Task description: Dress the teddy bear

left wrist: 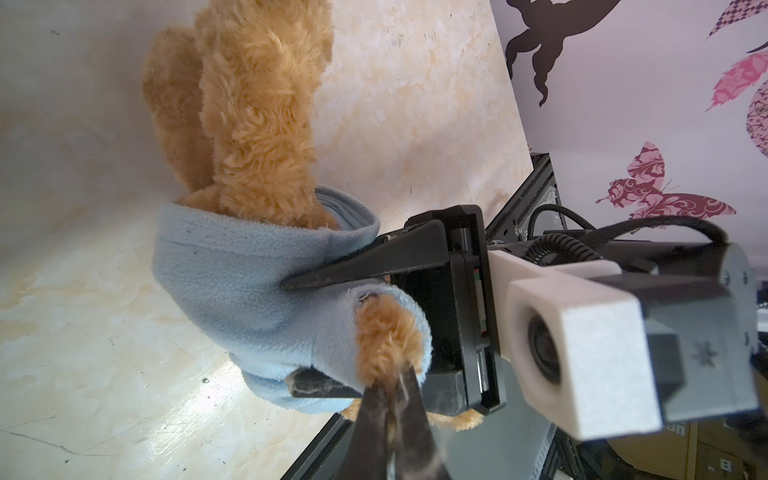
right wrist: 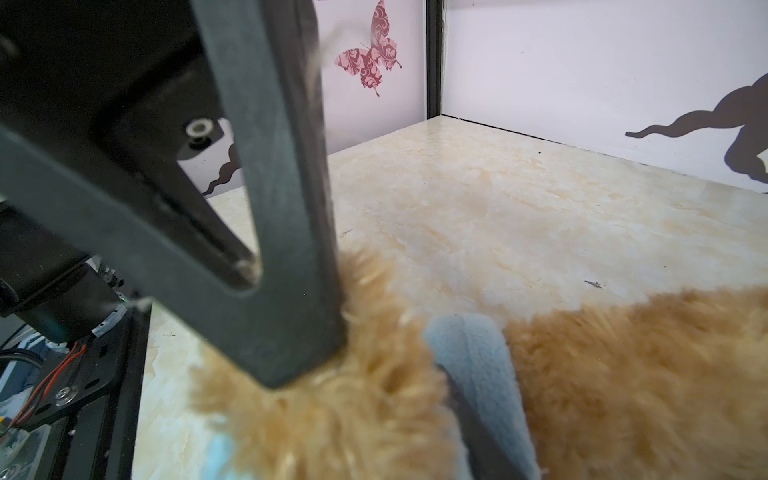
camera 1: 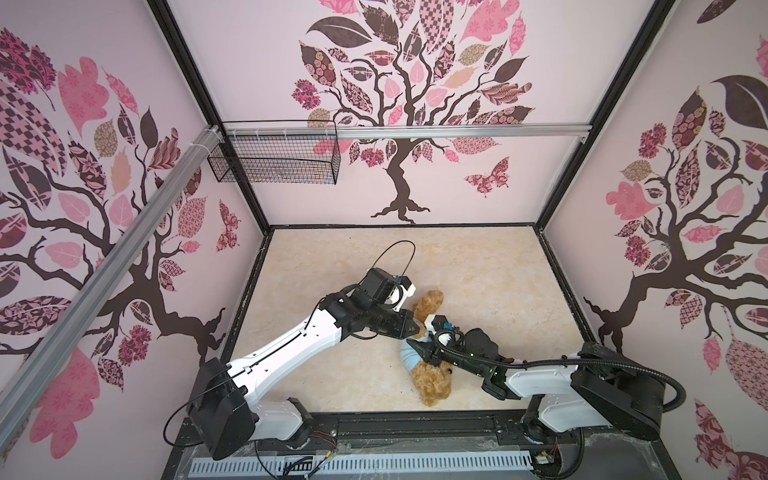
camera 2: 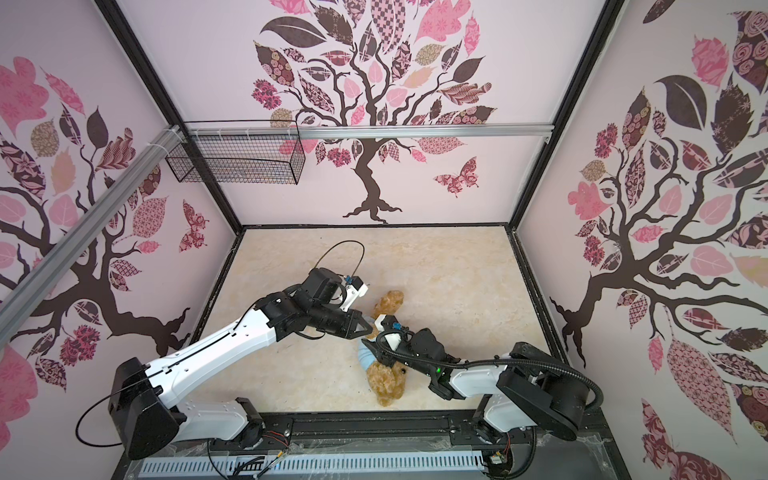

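The golden-brown teddy bear (camera 1: 432,386) (camera 2: 388,386) lies near the table's front, with its head towards the front edge. A light blue shirt (camera 1: 409,360) (camera 2: 365,359) (left wrist: 241,282) is bunched round its body. The legs (left wrist: 257,104) stick out of the shirt's hem. One furry arm (left wrist: 386,332) pokes out of a sleeve. My left gripper (camera 1: 417,328) (left wrist: 393,388) is shut on that arm's tip. My right gripper (camera 1: 415,349) (left wrist: 289,334) is open. One of its fingers lies on the shirt and the other is tucked under the sleeve fabric (right wrist: 469,353). The sleeved arm is between them.
The marble-patterned table (camera 1: 457,266) stretches behind and to the right of the bear. A black frame rail (camera 1: 415,424) runs along the front edge just past the bear's head. A wire basket (camera 1: 274,160) hangs on the back wall's aluminium rail.
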Robot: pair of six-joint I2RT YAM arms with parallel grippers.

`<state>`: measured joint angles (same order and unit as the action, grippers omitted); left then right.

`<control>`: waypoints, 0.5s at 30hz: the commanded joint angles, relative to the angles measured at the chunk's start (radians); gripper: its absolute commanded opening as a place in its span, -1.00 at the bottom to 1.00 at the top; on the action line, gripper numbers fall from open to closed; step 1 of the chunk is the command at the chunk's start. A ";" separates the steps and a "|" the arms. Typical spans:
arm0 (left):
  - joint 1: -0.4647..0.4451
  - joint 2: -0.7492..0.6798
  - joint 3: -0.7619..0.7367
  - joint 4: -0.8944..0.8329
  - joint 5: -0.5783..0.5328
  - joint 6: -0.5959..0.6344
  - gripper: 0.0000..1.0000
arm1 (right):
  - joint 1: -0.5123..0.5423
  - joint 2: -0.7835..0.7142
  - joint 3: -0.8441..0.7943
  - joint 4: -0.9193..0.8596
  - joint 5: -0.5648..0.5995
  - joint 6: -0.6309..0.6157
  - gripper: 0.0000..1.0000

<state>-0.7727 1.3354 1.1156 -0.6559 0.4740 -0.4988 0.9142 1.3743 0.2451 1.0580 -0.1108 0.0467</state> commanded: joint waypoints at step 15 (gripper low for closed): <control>0.013 -0.107 -0.022 0.075 -0.087 0.286 -0.68 | -0.008 -0.094 -0.029 -0.190 -0.189 -0.021 -0.84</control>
<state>-0.7788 1.2930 1.1095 -0.6746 0.3950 -0.3111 0.9100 1.3025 0.2462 0.9840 -0.2131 0.0433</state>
